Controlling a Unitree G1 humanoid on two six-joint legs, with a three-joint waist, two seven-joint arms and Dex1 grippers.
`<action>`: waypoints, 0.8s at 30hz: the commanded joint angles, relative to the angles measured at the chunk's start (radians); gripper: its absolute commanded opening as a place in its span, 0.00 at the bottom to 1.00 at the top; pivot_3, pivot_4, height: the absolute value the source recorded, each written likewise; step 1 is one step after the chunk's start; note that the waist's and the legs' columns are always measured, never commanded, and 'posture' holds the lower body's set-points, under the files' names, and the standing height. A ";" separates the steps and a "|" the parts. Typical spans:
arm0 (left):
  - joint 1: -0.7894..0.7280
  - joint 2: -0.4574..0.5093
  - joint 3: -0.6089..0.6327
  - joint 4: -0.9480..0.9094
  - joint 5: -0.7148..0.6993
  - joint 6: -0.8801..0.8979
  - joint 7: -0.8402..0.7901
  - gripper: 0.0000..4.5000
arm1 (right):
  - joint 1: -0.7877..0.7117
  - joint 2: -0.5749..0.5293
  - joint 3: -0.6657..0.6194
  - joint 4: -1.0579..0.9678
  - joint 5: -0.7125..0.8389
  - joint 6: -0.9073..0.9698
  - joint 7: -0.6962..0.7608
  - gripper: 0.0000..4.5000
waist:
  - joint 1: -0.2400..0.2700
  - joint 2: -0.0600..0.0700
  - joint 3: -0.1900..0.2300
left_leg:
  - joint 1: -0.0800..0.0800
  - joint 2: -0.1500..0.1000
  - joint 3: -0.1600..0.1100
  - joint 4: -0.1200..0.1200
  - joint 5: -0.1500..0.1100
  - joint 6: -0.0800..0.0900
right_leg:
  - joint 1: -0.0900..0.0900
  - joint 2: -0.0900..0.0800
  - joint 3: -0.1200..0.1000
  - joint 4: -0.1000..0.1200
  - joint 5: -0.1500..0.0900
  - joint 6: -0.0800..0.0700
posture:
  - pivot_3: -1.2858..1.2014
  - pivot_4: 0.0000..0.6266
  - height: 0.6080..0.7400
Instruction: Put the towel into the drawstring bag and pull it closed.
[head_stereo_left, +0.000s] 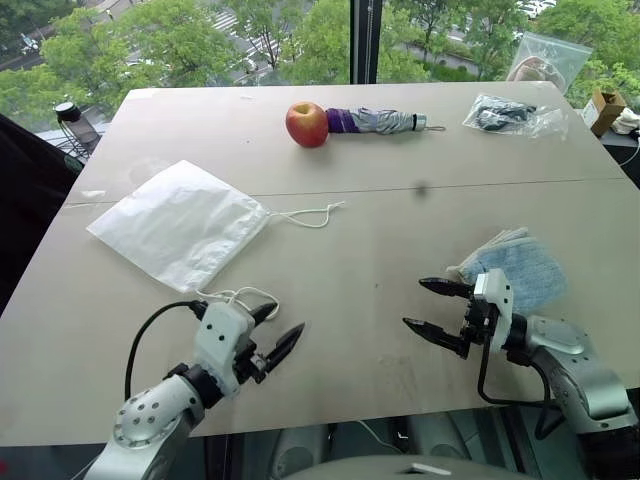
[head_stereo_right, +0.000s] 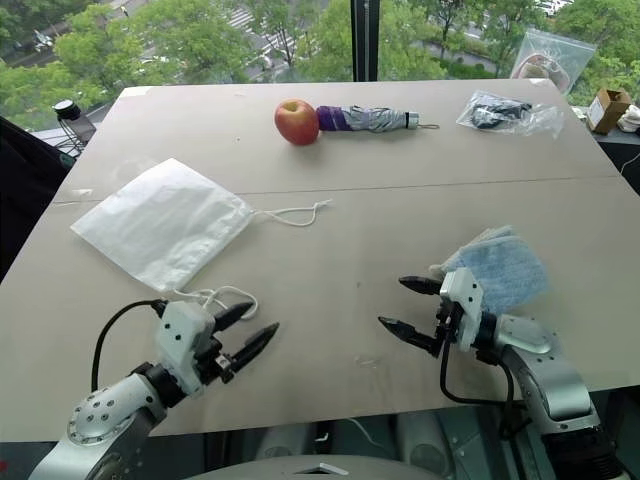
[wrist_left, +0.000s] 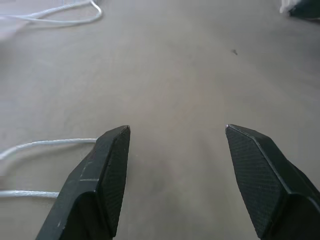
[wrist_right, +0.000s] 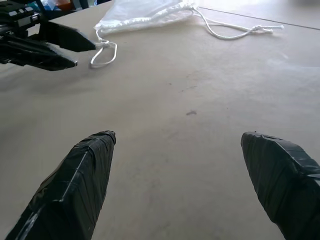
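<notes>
step: grab towel | right gripper gaping, empty, towel just behind it | we'd swing back, pinch the folded edge | left gripper spread, empty, by bag cords

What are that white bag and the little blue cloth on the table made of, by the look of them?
The drawstring bag looks like thin, slightly see-through woven or non-woven fabric, matte, with twisted white cords. The towel seems soft microfibre or terry: fuzzy, matte, loosely folded. Neither can be told for certain.
</notes>
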 joint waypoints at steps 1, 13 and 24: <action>-0.075 -0.019 0.051 0.053 0.065 -0.018 0.101 0.69 | -0.049 0.007 0.004 -0.021 0.036 -0.003 0.025 0.96 | 0.002 0.000 0.000 | 0.000 0.000 -0.001 0.000 0.000 0.000 | 0.001 0.000 0.000 0.000 0.000 0.000 | 0.52 0.24 1.00; -0.240 0.015 0.041 0.293 0.546 -0.174 0.448 0.69 | -0.191 0.048 0.057 -0.073 0.103 0.114 0.003 0.96 | 0.002 -0.002 -0.001 | 0.000 -0.001 -0.003 0.000 0.000 0.000 | 0.002 0.001 -0.002 0.000 0.003 -0.004 | 0.52 0.24 1.00; -0.229 0.019 0.021 0.400 0.583 -0.284 0.415 0.69 | -0.204 0.052 0.079 -0.067 0.095 0.105 0.008 0.96 | 0.002 -0.002 -0.001 | 0.000 0.000 -0.003 0.000 0.000 0.000 | 0.002 -0.002 -0.003 0.001 0.003 -0.004 | 0.52 0.24 1.00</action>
